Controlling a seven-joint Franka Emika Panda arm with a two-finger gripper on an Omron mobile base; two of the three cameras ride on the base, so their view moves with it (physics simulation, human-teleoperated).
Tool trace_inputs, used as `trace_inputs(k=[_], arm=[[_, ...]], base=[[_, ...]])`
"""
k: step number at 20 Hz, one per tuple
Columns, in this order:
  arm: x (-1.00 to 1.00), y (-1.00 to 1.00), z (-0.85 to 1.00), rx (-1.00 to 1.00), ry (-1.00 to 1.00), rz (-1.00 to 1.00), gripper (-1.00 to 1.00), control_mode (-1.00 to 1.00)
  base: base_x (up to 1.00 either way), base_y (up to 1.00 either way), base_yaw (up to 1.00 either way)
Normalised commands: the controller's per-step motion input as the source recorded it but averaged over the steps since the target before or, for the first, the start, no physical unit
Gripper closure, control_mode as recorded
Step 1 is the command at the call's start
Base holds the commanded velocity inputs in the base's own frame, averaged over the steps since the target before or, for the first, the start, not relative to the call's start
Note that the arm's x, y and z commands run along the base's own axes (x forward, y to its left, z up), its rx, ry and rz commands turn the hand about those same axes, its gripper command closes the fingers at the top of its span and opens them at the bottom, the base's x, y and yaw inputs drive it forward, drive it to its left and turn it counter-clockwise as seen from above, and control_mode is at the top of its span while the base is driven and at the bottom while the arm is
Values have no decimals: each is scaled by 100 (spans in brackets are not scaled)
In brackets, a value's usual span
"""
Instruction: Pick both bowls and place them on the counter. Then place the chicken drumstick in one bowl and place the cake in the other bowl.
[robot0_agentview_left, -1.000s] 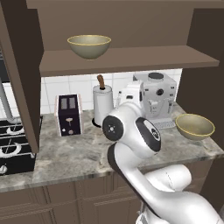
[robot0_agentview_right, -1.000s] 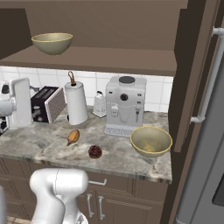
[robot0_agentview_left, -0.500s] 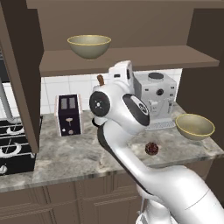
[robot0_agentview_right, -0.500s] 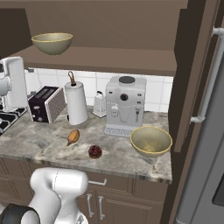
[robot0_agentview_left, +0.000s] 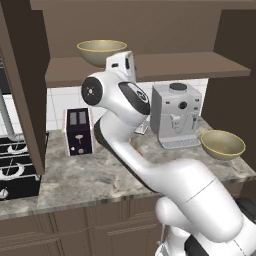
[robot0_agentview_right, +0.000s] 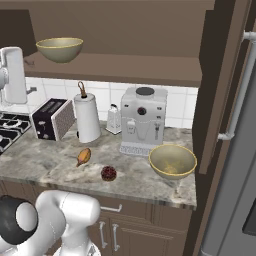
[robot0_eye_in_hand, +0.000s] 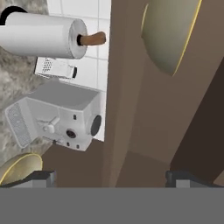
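One olive-beige bowl rests on the dark wooden shelf. The other bowl sits on the marbled counter at the right, in front of the coffee machine. On the counter's middle lie the orange-brown chicken drumstick and, to its right, the dark red cake. My arm is raised to shelf height, its hand just right of the shelf bowl. My gripper is open, with nothing between its fingertips, facing the shelf edge.
A dark toaster, a paper towel roll, a grater and a white coffee machine line the back wall. A stove sits at the left and a fridge at the right.
The arm has swung up from counter level to shelf height beside the upper bowl. Bowls, drumstick and cake have not moved.
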Motion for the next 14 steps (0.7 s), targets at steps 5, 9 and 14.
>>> trace_inputs(k=[5,9,14], arm=[[37,8,4,0,0,0,-100,-100],[35,2,0,0,0,1,-100,-100],[27,-6,8,1,-1,9,-100,-100]], base=[[0,0,0],[0,0,0],[0,0,0]])
